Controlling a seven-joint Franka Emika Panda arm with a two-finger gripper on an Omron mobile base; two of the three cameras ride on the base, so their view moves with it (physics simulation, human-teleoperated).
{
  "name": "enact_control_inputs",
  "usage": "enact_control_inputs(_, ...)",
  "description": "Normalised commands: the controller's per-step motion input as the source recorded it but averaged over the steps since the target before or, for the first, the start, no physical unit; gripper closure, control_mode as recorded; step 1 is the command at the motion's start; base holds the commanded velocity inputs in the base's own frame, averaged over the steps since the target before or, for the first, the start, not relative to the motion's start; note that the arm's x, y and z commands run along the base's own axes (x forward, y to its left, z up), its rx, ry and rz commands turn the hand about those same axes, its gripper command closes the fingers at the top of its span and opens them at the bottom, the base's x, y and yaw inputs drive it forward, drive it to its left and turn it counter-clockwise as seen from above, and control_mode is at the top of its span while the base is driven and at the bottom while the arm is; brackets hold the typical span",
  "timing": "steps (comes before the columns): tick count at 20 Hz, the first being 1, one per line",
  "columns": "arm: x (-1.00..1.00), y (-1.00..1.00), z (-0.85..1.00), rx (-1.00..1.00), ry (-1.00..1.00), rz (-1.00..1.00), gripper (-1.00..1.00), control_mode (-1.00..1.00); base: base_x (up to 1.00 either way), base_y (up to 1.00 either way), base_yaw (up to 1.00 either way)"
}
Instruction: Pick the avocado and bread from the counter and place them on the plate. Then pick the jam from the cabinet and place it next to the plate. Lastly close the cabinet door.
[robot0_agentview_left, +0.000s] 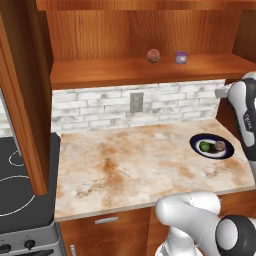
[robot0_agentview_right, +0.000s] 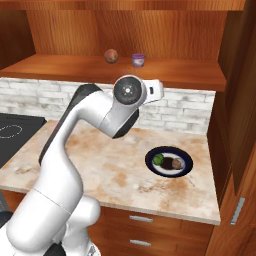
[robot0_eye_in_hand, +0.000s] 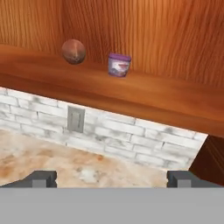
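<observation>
The plate (robot0_agentview_left: 226, 153) (robot0_agentview_right: 150, 161) sits at the right end of the counter (robot0_agentview_left: 125, 165). On it lie the green avocado (robot0_agentview_left: 204, 146) (robot0_agentview_right: 158, 159) and the grey-brown bread (robot0_agentview_left: 219, 146) (robot0_agentview_right: 176, 163), side by side. The purple jam (robot0_agentview_left: 181, 57) (robot0_agentview_right: 138, 60) (robot0_eye_in_hand: 119, 64) stands on the cabinet shelf (robot0_agentview_left: 100, 72), right of a reddish-brown ball (robot0_eye_in_hand: 73, 51). My gripper (robot0_eye_in_hand: 111, 179) is open, with nothing between its widely spread fingertips (robot0_eye_in_hand: 41, 178). It hangs over the counter, below the shelf and short of it, facing the jam.
Open cabinet doors stand out at the left (robot0_agentview_left: 20, 100) and at the right (robot0_agentview_right: 240, 110). A wall outlet (robot0_agentview_left: 135, 102) is set in the white brick backsplash. A black stovetop (robot0_agentview_left: 20, 185) borders the counter on the left. Drawers (robot0_agentview_right: 141, 218) run below.
</observation>
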Motion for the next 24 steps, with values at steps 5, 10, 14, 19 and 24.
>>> enact_control_inputs(5, 0.2, 0.08, 0.52, 0.08, -0.16, -0.01, -1.0, -1.0, 0.0, 0.0, 0.0)
enact_control_inputs(10, 0.39, 0.03, 0.7, 0.08, 0.0, -0.03, -1.0, -1.0, 0.0, 0.0, 0.0)
enact_control_inputs(14, 0.42, 0.0, 0.71, 0.1, 0.03, -0.02, -1.0, -1.0, 0.0, 0.0, 0.0)
enact_control_inputs(19, 0.45, 0.06, 0.21, 0.08, 0.11, 0.0, -1.0, -1.0, 0.0, 0.0, 0.0)
enact_control_inputs(24, 0.09, 0.14, -0.02, 0.02, 0.02, 0.0, -1.0, -1.0, 0.0, 0.0, 0.0)
